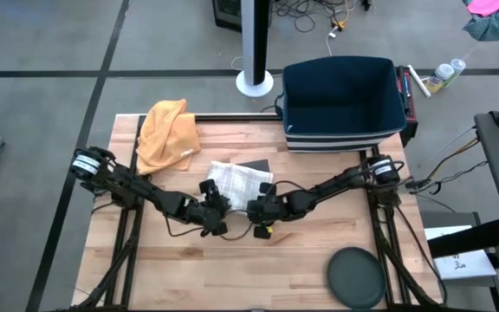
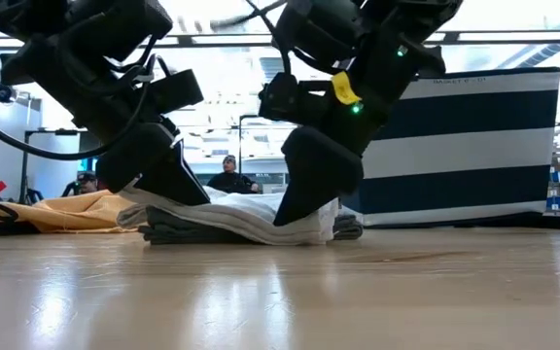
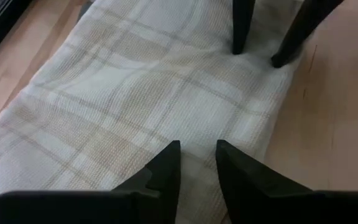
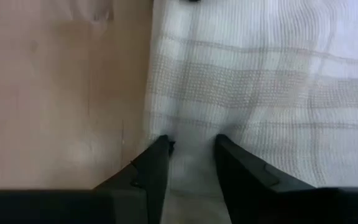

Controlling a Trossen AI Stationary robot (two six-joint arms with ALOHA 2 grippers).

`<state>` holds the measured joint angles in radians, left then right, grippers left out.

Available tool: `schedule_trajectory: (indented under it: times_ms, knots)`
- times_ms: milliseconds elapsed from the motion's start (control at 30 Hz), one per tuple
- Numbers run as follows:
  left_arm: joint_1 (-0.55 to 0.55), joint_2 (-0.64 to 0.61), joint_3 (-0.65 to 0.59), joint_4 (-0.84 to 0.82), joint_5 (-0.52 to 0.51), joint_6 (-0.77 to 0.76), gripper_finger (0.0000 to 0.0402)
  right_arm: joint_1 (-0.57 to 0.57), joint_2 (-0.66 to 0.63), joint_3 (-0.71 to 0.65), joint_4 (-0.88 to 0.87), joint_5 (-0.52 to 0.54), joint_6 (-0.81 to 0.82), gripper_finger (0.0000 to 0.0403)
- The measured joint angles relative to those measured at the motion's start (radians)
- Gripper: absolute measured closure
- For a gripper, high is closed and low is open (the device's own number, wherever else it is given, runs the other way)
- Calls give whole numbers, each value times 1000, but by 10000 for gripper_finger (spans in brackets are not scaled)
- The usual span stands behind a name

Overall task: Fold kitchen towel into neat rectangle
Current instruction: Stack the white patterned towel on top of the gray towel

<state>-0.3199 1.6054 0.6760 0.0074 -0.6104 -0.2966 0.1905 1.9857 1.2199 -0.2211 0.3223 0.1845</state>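
A white plaid kitchen towel [image 1: 235, 179] lies folded on the table, resting on a dark grey cloth [image 1: 256, 165] that sticks out under it. Both grippers stand at its near edge. My left gripper [image 3: 197, 154] is at the near left part and my right gripper [image 4: 191, 148] at the near right corner. Each has its fingers a little apart and its tips down on the towel's top layer. In the low view the left fingers [image 2: 176, 183] and the right fingers [image 2: 304, 194] slant down onto the towel [image 2: 246, 212]. My left gripper sets both fingertips [image 3: 169, 152] on the towel's top layer [image 3: 197, 134] near its near edge, slanting down from the left. The cloth between the tips lies flat. My right gripper sets both fingertips [image 4: 160, 146] on the towel's near right corner [image 4: 191, 127], slanting down from the right. The towel stays flat on the dark cloth.
An orange cloth [image 1: 168, 134] lies bunched at the far left of the table. A dark blue bin [image 1: 343, 102] stands at the far right. A dark round disc [image 1: 356, 277] lies near the front right corner. Bare wood lies in front of the grippers.
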Motion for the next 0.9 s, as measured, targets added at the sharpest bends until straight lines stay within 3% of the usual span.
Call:
schedule_trajectory:
  times_ms: [267,433,700,900]
  knots:
    - [0,-10,3,-10,9,3,310,-34,-215,-15,-120,105,-70,257]
    - [0,-14,11,-9,10,19,302,-131,-288,-74,-76,150,22,251]
    - [0,-15,14,-18,12,26,290,-176,-217,-181,108,149,239,256]
    - [0,-15,14,-25,13,26,285,-179,-120,-195,107,195,326,246]
